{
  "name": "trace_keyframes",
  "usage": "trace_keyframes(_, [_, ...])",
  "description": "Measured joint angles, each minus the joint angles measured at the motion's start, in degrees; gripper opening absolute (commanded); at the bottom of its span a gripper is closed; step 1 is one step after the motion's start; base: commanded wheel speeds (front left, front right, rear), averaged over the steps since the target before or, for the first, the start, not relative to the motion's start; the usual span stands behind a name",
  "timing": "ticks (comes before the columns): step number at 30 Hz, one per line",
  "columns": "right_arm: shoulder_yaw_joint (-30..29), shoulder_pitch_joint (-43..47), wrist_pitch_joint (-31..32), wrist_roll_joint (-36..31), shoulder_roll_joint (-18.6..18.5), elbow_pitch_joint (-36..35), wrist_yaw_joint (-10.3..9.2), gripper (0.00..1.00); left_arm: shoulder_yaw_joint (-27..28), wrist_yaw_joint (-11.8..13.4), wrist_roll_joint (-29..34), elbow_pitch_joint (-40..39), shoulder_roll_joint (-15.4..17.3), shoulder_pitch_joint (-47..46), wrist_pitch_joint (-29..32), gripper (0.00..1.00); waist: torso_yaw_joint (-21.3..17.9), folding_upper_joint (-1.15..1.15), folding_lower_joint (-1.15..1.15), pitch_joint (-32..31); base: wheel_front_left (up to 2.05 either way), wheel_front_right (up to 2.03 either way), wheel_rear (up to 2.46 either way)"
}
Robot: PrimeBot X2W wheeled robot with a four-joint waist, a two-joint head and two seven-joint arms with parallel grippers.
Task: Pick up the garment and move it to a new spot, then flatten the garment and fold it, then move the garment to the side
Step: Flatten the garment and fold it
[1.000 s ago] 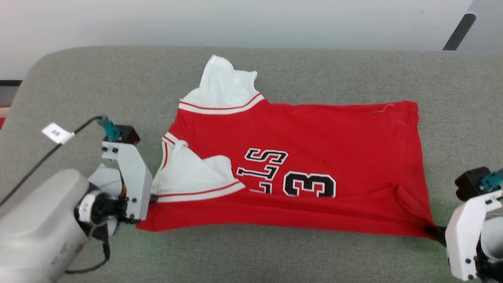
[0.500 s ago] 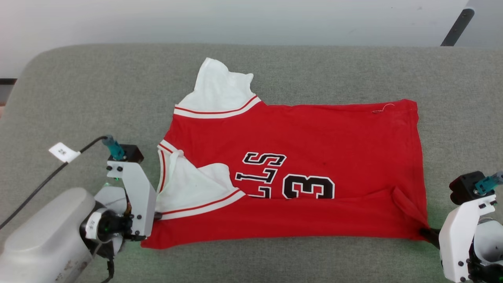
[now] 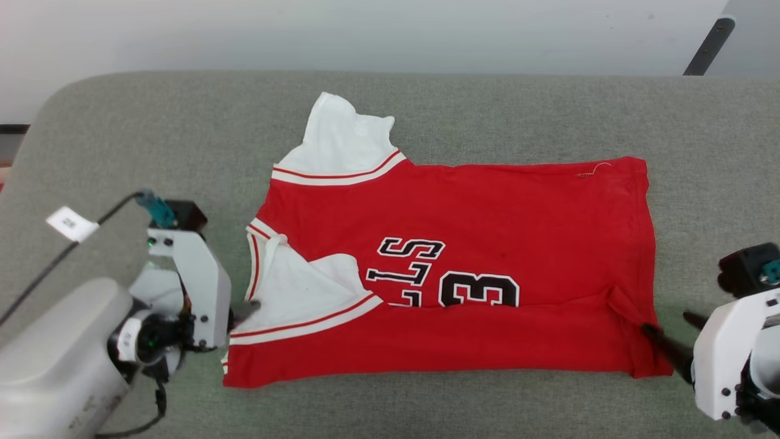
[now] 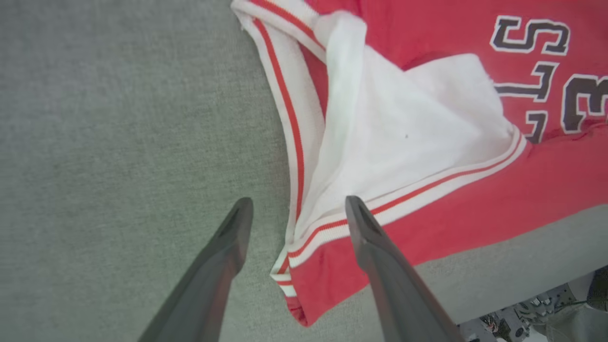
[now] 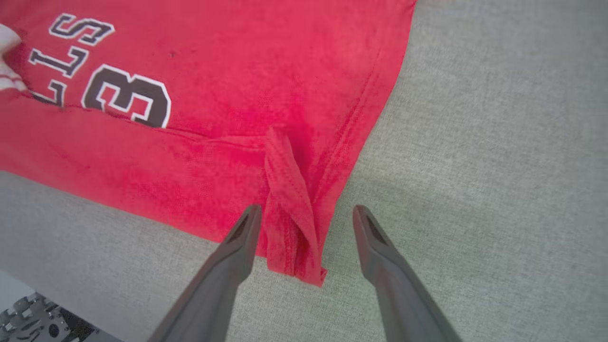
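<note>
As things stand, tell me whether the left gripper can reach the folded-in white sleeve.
Probably yes: the left gripper stands open right at the white sleeve, and nothing lies between them.

I am reading black, white-edged lettering (image 3: 407, 270) on the red chest of the garment (image 3: 518, 207): an "S" and two "L"s, lying sideways to the head camera, the rest going under the folded-over red edge. Beside them a big "3" (image 3: 478, 289) is showing (the right wrist view is giving it clearest). A white tag (image 3: 72, 223) on a cable (image 3: 36, 281) is carrying print too small to read.
</note>
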Motion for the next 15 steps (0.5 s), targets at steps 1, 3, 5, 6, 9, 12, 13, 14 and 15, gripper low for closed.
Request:
trace_keyframes(1, [-0.2,0.1,-0.7,-0.2,0.0,-0.6,0.00,1.00,0.3,0.0,0.1,-0.4,0.2,-0.2,-0.5,1.00,0.0,0.00,0.00,0.0,0.00,0.00,0.00])
trace_keyframes(3, [-0.6,0.2,-2.9,-0.8,0.1,-2.0,0.00,1.00,0.9,-0.2,0.5,-1.5,0.7,-0.8,-1.6,1.00,-0.1,0.00,0.00,-0.1,0.00,0.00,0.00])
trace_keyframes(5, [-0.8,0.3,-5.6,-1.4,0.4,-3.3,0.00,1.00,1.5,-0.6,1.1,-2.4,1.0,-1.5,-2.9,1.00,-0.3,0.00,0.00,-0.1,0.00,0.00,0.00])
trace_keyframes(6, [-0.8,0.4,-7.3,-1.7,0.6,-3.9,0.00,1.00,1.6,-1.0,1.6,-2.9,1.2,-2.0,-3.4,1.00,-0.5,0.00,0.00,-0.1,0.00,0.00,0.00])
trace_keyframes(9, [-0.6,0.4,-13.0,-3.1,0.7,-5.7,0.00,1.00,2.3,-2.1,2.8,-3.8,1.5,-3.5,-5.8,1.00,-1.1,0.00,0.00,0.0,0.00,0.00,0.00])
trace_keyframes(12, [-0.5,-0.1,-19.0,-5.0,1.5,-7.0,0.00,1.00,2.7,-3.1,4.7,-3.7,1.5,-5.3,-7.9,1.00,-1.8,0.00,0.00,0.2,0.00,0.00,0.00])
trace_keyframes(13, [-0.5,-0.2,-21.2,-5.7,1.9,-7.4,0.00,1.00,2.9,-3.4,5.1,-3.4,1.5,-5.8,-8.6,1.00,-2.2,0.00,0.00,0.2,0.00,0.00,0.00])
trace_keyframes(14, [-0.7,-0.3,-23.4,-6.1,2.3,-7.5,0.00,1.00,3.1,-3.6,5.6,-3.0,1.5,-6.4,-9.3,1.00,-2.5,0.00,0.00,0.3,0.00,0.00,0.00])
trace_keyframes(15, [-0.5,-0.4,-25.6,-6.6,2.4,-7.6,0.00,1.00,3.1,-4.0,6.4,-2.5,1.5,-7.0,-10.1,1.00,-2.9,0.00,0.00,0.4,0.00,0.00,0.00])
